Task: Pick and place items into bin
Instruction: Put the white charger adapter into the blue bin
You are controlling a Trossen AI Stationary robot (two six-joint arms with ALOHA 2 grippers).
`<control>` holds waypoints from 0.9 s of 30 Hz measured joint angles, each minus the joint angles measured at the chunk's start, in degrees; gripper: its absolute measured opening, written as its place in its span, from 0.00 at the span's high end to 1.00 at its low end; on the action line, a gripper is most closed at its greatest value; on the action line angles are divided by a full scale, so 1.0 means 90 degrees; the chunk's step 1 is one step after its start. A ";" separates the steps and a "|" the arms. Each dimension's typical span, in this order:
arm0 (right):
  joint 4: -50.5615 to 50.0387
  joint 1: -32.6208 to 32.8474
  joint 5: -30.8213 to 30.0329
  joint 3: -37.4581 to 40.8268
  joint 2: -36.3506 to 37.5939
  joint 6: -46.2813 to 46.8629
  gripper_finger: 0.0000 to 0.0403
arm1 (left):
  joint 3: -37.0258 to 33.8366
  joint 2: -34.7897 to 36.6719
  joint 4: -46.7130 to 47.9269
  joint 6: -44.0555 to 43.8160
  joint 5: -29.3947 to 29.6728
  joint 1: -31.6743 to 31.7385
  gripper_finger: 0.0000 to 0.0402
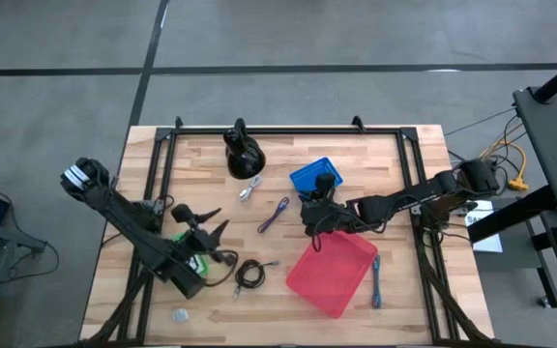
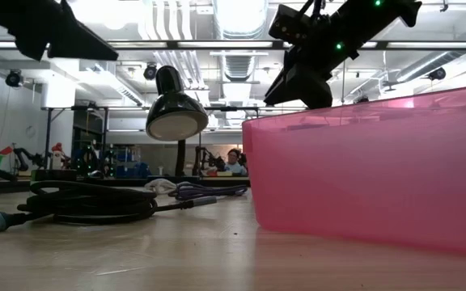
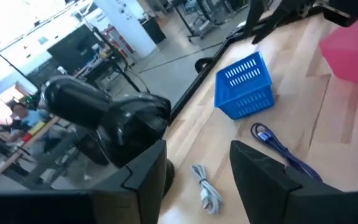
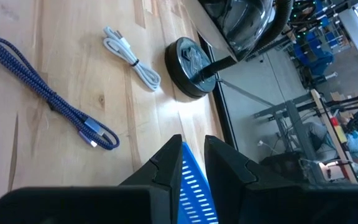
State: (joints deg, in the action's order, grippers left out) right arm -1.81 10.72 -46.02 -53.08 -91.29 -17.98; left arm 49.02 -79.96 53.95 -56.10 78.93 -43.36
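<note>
The red bin (image 1: 332,273) stands at the table's near middle. On the wood lie a black coiled cable (image 1: 249,274), a purple cable (image 1: 275,215), a white cable (image 1: 251,189), a blue cable (image 1: 376,280) beside the bin, and a grey disc (image 1: 180,314). My left gripper (image 1: 209,224) hangs open and empty left of the coiled cable, pointing toward the white cable (image 3: 207,193). My right gripper (image 1: 315,198) hovers above the near side of a blue basket (image 1: 312,176). Its fingers stand a narrow gap apart with nothing between them. The basket's mesh (image 4: 188,186) shows through that gap.
A black lamp (image 1: 242,155) stands at the far middle, its base (image 4: 188,65) next to the white cable. A green container (image 1: 194,262) sits partly under my left arm. Black rails (image 1: 288,129) edge the table's far and side borders. Bare wood lies between the purple cable and the coiled cable.
</note>
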 joint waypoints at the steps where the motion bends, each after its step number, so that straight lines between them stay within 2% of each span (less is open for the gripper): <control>1: -0.0002 0.0000 0.0000 0.0000 0.0000 0.0002 0.86 | -0.0017 0.0009 -0.0007 -0.0054 -0.0087 -0.0002 0.60; 7: -0.0019 0.0000 -0.0001 0.0000 0.0000 0.0002 0.86 | 0.0168 0.0260 -0.0273 -0.0057 -0.1238 -0.0004 0.60; 13: -0.0110 0.0000 -0.0001 0.0000 0.0000 0.0151 0.86 | 0.0632 0.0403 -0.0690 -0.0011 -0.2662 -0.0005 0.60; 21: -0.0113 0.0000 -0.0002 0.0044 0.0000 0.0172 0.86 | 0.0672 0.0295 -0.1852 0.0624 -0.4030 -0.0005 0.60; 27: -0.0114 0.0000 -0.0002 0.0056 0.0000 0.0172 0.86 | 0.0679 0.0139 -0.1981 0.0603 -0.4633 -0.0005 0.60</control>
State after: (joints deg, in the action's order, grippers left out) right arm -2.84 10.72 -46.04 -52.58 -91.29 -16.43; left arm 55.14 -78.71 36.12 -50.68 37.23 -43.40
